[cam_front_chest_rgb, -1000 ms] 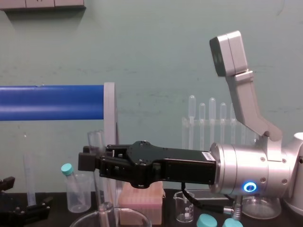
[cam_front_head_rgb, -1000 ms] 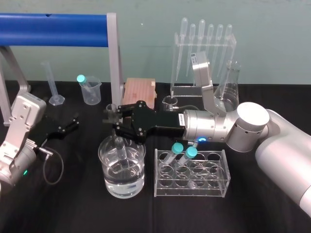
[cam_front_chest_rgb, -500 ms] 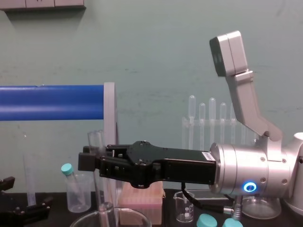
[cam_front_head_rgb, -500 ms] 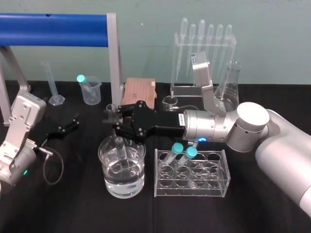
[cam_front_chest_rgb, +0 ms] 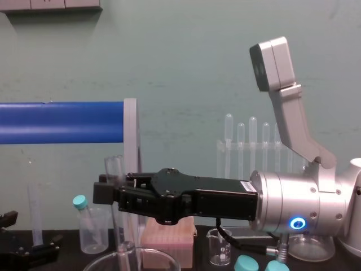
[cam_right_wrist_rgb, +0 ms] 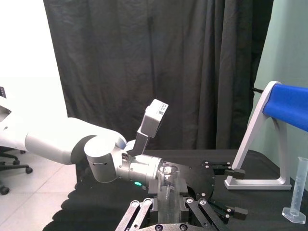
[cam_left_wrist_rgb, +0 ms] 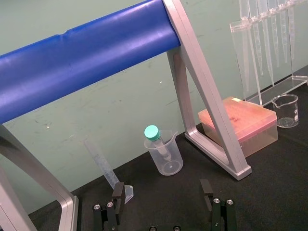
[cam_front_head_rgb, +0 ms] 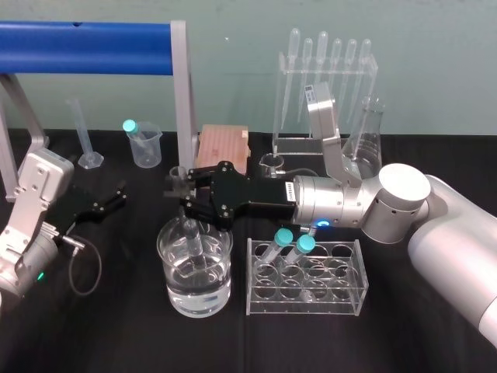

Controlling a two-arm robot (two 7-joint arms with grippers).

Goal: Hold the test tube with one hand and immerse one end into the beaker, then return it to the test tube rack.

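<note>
The test tube [cam_front_head_rgb: 190, 233] stands upright with its lower end inside the wide glass beaker [cam_front_head_rgb: 175, 299], which is part full of water. My right gripper [cam_front_head_rgb: 180, 194] is shut on the tube's upper part, reaching in from the right above the beaker. In the chest view the test tube [cam_front_chest_rgb: 115, 214] drops from the right gripper [cam_front_chest_rgb: 107, 189] into the beaker's rim [cam_front_chest_rgb: 101, 258]. In the right wrist view the test tube [cam_right_wrist_rgb: 167, 190] sits between the fingers. The clear test tube rack [cam_front_head_rgb: 345, 249] stands just right of the beaker. My left gripper [cam_front_head_rgb: 105, 203] rests open at the far left.
Two teal-capped tubes [cam_front_head_rgb: 283, 237] lean in the rack. Behind stand a blue-barred frame [cam_front_head_rgb: 85, 36], a pink box [cam_front_head_rgb: 223, 146], a pipette stand [cam_front_head_rgb: 326, 93], a conical flask [cam_front_head_rgb: 366, 140], a plastic beaker with a capped tube [cam_front_head_rgb: 144, 144] and a graduated cylinder [cam_front_head_rgb: 84, 136].
</note>
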